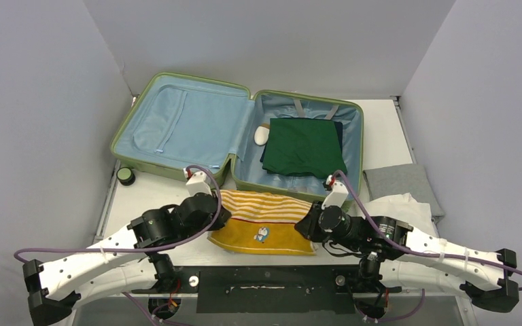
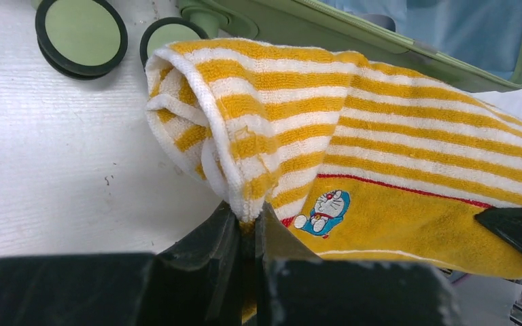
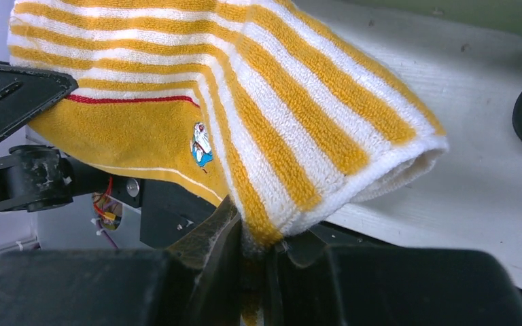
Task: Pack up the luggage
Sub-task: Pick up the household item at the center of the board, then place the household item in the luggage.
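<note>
At the left edge of the table [image 1: 384,129] I see a black wheel [image 1: 126,176] with a green hub, just beside the near left corner of the luggage [image 1: 177,77]. The left gripper [image 2: 248,224] is pinched tight on the left end of the yellow-and-white striped towel [image 1: 265,221]. In its wrist view the cloth bunches up from between the closed jaws.

The luggage lies open and flat at the far middle of the table, with blue lining showing in both halves. Its left half has nothing loose in it that I can see. Its right half holds a folded dark green garment [image 1: 302,146] with a small white oval object [image 1: 262,136] just to its left.

The towel stretches between the two arms, near the suitcase's near edge. The right gripper [image 3: 253,238] is clamped shut on the towel's right end.

Farther right, a grey cloth [image 1: 401,182] lies beside the suitcase, with a white cloth [image 1: 397,204] just nearer to me.
</note>
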Tool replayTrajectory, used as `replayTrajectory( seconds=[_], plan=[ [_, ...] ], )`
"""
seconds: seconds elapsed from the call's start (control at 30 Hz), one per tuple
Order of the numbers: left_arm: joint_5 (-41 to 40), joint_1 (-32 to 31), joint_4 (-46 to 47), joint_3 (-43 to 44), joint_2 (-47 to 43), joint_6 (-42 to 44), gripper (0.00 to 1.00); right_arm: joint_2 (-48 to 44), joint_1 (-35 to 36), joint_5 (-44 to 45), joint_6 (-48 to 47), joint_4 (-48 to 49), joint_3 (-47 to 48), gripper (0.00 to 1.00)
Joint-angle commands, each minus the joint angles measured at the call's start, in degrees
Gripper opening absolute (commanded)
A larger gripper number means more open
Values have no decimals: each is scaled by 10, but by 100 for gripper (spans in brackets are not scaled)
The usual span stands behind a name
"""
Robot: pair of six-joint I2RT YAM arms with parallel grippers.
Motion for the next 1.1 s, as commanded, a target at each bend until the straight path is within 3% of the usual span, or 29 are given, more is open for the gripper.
replayTrajectory(
  seconds=[0.0, 0.23, 0.43, 0.63, 0.73, 0.9, 1.07],
  plan=[
    [-20, -2, -39, 74, 8, 33, 0, 11, 3, 46, -40, -14, 69, 0],
    [-64, -2, -54, 201, 38, 83, 0, 51, 1, 107, -105, -15, 185, 0],
    [-104, 0, 46, 299, 135, 190, 0, 137, -27, 186, -192, -2, 300, 0],
    [-127, 9, 125, 390, 271, 286, 0, 232, -218, 24, -269, 70, 360, 0],
    [-114, 40, 171, 415, 312, 315, 0, 260, -289, -8, -279, 97, 364, 0],
    [-16, 144, 254, 434, 376, 319, 0, 292, -408, -40, -285, 147, 352, 0],
    [31, 204, 338, 445, 454, 339, 0, 328, -484, -55, -289, 200, 328, 0]
  ],
)
